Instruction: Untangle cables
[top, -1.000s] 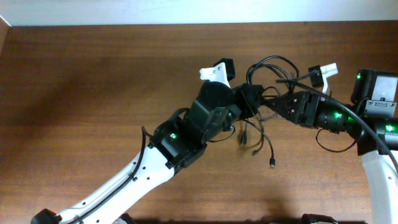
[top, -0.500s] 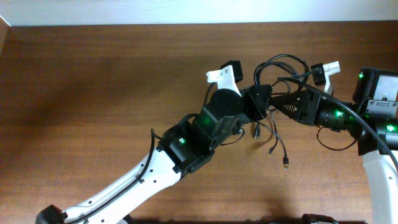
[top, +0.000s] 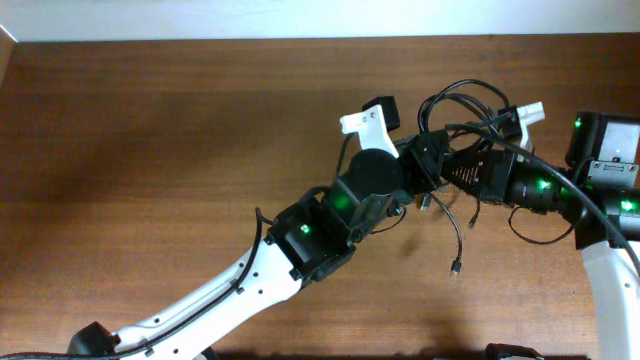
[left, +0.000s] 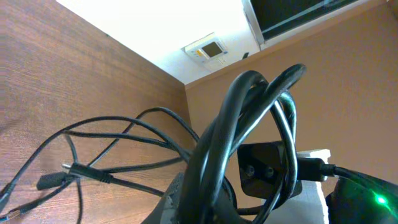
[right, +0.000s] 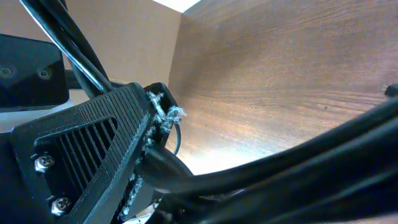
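Note:
A tangle of black cables (top: 462, 102) hangs between my two grippers at the right of the wooden table (top: 160, 150). The left gripper (top: 427, 160) is shut on the thick looped strands, which rise out of its jaws in the left wrist view as cable loops (left: 249, 118). The right gripper (top: 448, 166) meets it tip to tip and is shut on a thick cable (right: 273, 168) of the same bundle. Thin cable ends with small plugs (top: 455, 266) dangle below the grippers. In the left wrist view, thin strands and a plug (left: 76, 168) trail over the wood.
The left arm (top: 300, 240) reaches diagonally from the bottom left. The right arm (top: 560, 195) comes in from the right edge. A pale wall strip (top: 300, 18) runs along the table's far edge.
The right gripper has shut on the cables. The left gripper carried the bundle up and to the right, and the dangling plug ends swung right.

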